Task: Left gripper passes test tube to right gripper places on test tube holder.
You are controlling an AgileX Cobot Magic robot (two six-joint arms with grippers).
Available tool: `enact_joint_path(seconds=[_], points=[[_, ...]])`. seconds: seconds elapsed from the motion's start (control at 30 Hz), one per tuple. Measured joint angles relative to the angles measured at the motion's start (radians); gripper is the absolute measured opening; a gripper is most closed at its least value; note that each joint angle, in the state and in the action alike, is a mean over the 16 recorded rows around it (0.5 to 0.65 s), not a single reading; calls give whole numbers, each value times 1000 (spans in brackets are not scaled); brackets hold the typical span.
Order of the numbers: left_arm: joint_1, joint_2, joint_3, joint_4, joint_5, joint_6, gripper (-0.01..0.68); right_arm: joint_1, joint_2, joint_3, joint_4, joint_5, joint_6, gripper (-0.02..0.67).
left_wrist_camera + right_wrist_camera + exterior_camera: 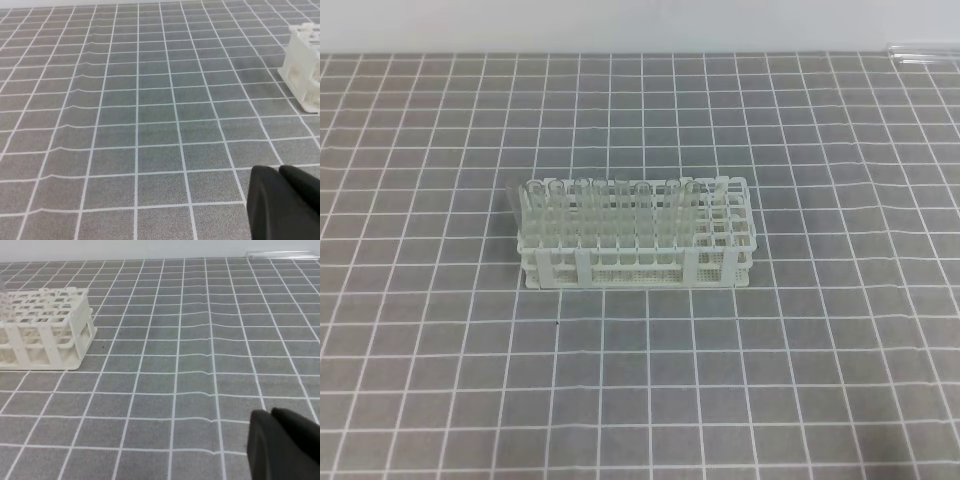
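— Black jaws pressed together on both our grippers, left (280,172) and right (272,415), holding nothing.
— Our tube (923,52) lies flat at the far right edge, running left-right, well beyond the holder (638,235); we judge the right arm nearer.

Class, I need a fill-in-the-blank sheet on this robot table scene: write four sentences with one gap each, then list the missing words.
1. The test tube holder is made of plastic whose colour is ____.
2. The loose test tube lies on its side at the far ____ corner of the exterior high view.
3. The mat under everything is grey with a grid of ____ lines.
4. The left gripper and the right gripper both have their jaws ____.

Missing words: white; right; white; shut
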Motion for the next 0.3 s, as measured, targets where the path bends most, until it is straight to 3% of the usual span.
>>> enact_joint_path(seconds=[0.3], points=[[0, 0, -1, 0, 1, 0, 0, 0, 1, 0, 0, 0, 0, -13]])
